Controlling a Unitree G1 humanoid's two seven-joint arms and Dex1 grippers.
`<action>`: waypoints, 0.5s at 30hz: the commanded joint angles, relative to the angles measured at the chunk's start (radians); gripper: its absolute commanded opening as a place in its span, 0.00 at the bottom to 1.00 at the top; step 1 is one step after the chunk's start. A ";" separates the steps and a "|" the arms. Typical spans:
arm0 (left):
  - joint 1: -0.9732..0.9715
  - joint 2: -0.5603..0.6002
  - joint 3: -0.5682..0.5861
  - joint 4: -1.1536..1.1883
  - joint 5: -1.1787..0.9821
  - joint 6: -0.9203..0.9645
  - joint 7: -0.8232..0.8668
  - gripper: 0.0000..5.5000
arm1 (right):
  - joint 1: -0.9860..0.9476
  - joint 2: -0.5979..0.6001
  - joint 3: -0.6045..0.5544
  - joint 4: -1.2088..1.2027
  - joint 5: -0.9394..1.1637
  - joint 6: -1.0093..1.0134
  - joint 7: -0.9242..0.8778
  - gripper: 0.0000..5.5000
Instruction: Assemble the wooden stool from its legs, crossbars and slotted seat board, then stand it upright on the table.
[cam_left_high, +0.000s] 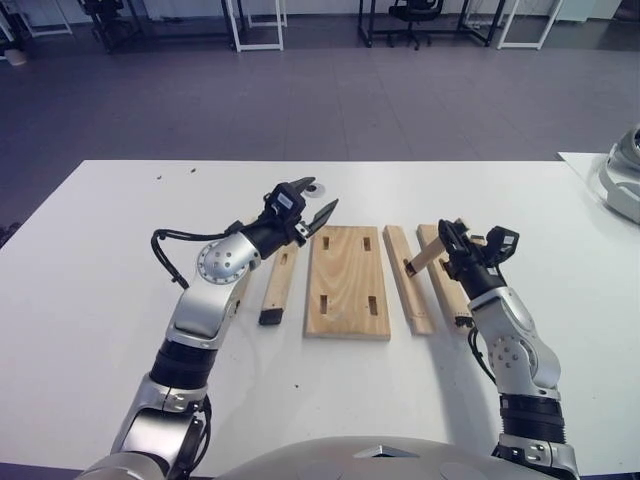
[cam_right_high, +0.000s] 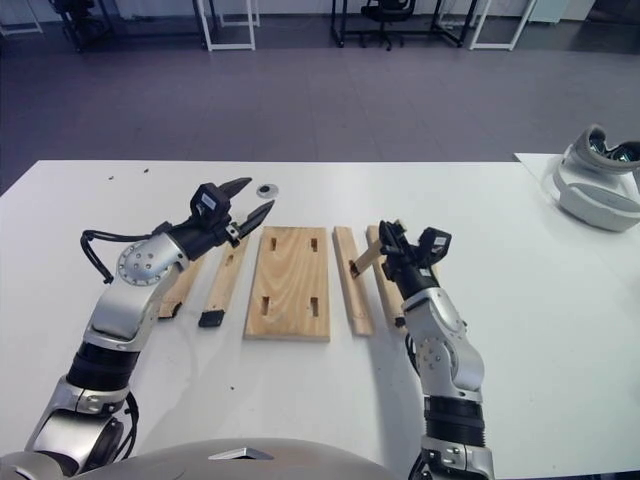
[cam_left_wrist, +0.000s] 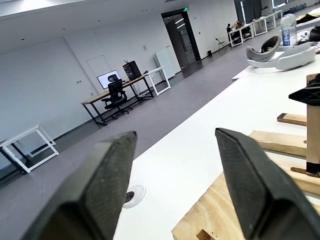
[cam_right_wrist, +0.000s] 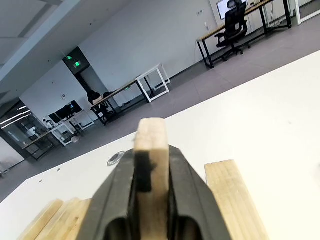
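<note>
Gripping a short crossbar (cam_left_high: 424, 257) in my right pincer (cam_left_high: 447, 238), I hold it tilted above two legs (cam_left_high: 409, 280), probably so it can be fitted. My left pincer (cam_left_high: 318, 197) hovers partly open near the seat board (cam_left_high: 347, 285), which lies flat on the table (cam_left_high: 100, 250). The crossbar's gripped end sticks out past my fingers, and my left arm partly covers the legs on that side.

Open office: desks (cam_right_wrist: 209, 34), swivel chairs (cam_right_wrist: 233, 27)
</note>
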 joint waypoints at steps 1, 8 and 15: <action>0.030 -0.020 0.020 0.009 -0.013 0.008 0.019 0.52 | -0.001 0.014 -0.014 0.023 -0.014 -0.014 0.015 0.07; 0.044 -0.040 0.032 0.017 -0.016 0.005 0.022 0.52 | -0.030 0.024 -0.017 0.057 -0.045 -0.060 0.056 0.07; 0.056 -0.055 0.047 0.033 -0.028 0.006 0.027 0.52 | -0.051 0.033 -0.010 0.104 -0.077 -0.094 0.082 0.07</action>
